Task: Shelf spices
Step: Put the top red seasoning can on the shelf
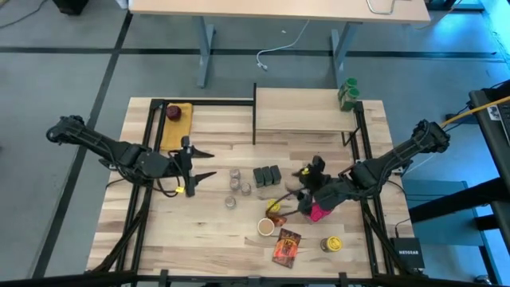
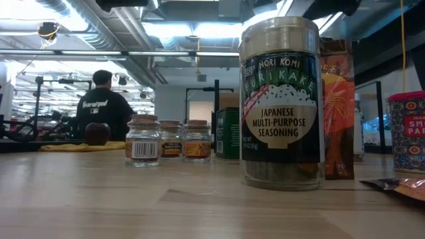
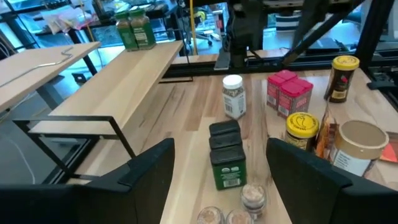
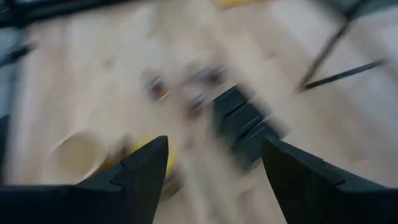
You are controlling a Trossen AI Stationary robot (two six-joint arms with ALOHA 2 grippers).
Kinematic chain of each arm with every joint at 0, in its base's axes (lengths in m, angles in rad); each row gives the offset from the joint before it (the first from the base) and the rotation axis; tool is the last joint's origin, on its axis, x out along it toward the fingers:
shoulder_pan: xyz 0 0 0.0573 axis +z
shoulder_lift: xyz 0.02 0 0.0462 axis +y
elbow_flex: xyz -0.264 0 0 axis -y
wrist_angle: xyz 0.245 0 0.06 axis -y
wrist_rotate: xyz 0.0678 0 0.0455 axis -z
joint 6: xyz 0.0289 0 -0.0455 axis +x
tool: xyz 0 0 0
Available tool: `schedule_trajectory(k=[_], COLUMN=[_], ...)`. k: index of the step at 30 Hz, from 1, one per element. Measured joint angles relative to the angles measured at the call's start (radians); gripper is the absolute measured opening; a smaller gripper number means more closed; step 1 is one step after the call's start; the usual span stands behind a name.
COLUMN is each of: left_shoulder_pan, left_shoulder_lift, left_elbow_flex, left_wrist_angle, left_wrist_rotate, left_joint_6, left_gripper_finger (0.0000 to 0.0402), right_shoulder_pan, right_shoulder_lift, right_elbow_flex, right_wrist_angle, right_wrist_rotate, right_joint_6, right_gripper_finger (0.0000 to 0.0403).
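The shelf (image 1: 304, 110) stands at the table's far side with two green-lidded jars (image 1: 348, 94) on its right end. The other spices stand on the tabletop: four small jars (image 1: 237, 187), three dark tins (image 1: 267, 174), a tan-lidded jar (image 1: 265, 227), red boxes (image 3: 288, 93), a white-lidded jar (image 3: 232, 96) and an orange packet (image 1: 286, 247). My left gripper (image 1: 203, 163) hovers open left of the small jars, aimed along the tins (image 3: 225, 152). My right gripper (image 1: 303, 183) hangs open above the table right of the tins, nothing between its fingers (image 4: 149, 174).
A dark red round thing (image 1: 174, 112) lies on a yellow pad at the far left corner. A yellow-lidded jar (image 1: 331, 244) stands near the front right. Black frame rails run along both table sides. A person (image 2: 103, 99) stands far off in the room.
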Motion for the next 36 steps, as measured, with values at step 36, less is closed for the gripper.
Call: schedule_trajectory(k=[36], left_shoulder_pan=[0.001], left_shoulder_lift=[0.000], left_elbow_flex=[0.000], left_wrist_angle=[-0.013], left_wrist_rotate=[0.000], left_joint_6=[-0.004], left_gripper_finger=[0.0249], right_shoulder_pan=[0.079], right_shoulder_lift=[0.163], right_elbow_flex=[-0.043], right_wrist_angle=[-0.538], right_wrist_rotate=[-0.478], right_joint_6=[0.668], right_gripper_finger=[0.0264])
